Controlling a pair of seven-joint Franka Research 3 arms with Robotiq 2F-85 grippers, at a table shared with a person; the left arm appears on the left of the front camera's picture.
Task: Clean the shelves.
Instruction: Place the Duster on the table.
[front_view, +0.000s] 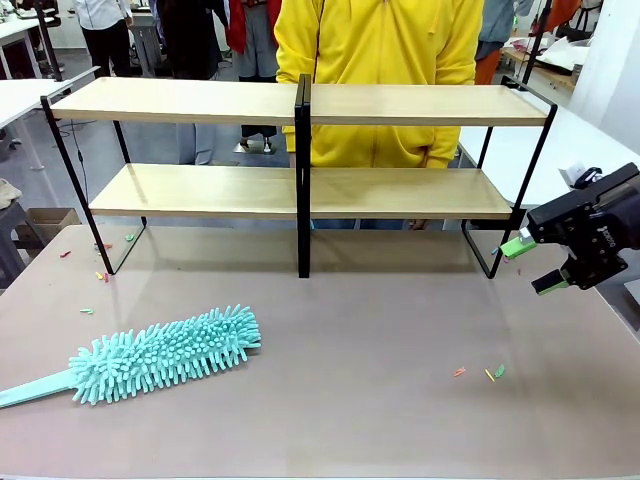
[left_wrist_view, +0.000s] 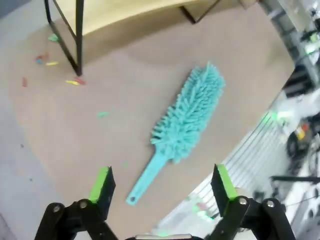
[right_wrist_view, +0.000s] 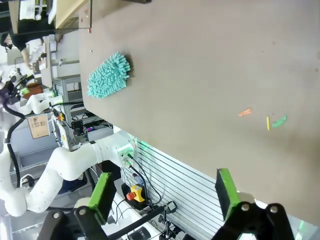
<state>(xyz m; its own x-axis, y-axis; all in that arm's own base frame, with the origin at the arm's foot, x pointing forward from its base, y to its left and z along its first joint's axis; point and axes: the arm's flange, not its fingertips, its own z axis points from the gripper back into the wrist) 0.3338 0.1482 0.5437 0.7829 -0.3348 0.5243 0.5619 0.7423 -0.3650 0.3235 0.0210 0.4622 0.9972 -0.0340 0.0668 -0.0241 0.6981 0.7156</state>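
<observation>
The shelves (front_view: 300, 190) are a two-tier light-wood rack on a black frame across the far half of the table; one black leg (left_wrist_view: 78, 35) shows in the left wrist view. A turquoise fluffy duster (front_view: 165, 355) lies flat at the table's front left, its handle pointing off the left edge. My left gripper (left_wrist_view: 162, 187) hangs open above the duster (left_wrist_view: 185, 120), with the handle's end between and beyond its green pads, apart from them. My right gripper (front_view: 535, 265) hovers open at the table's right edge beside the rack's right leg. Its green pads (right_wrist_view: 102, 192) hold nothing.
A person in a yellow top (front_view: 380, 60) stands behind the shelves. Small coloured scraps (front_view: 485, 373) lie on the table at front right, others near the rack's left leg (front_view: 100, 275). The tabletop (front_view: 380, 330) between rack and front edge holds the duster and some scraps.
</observation>
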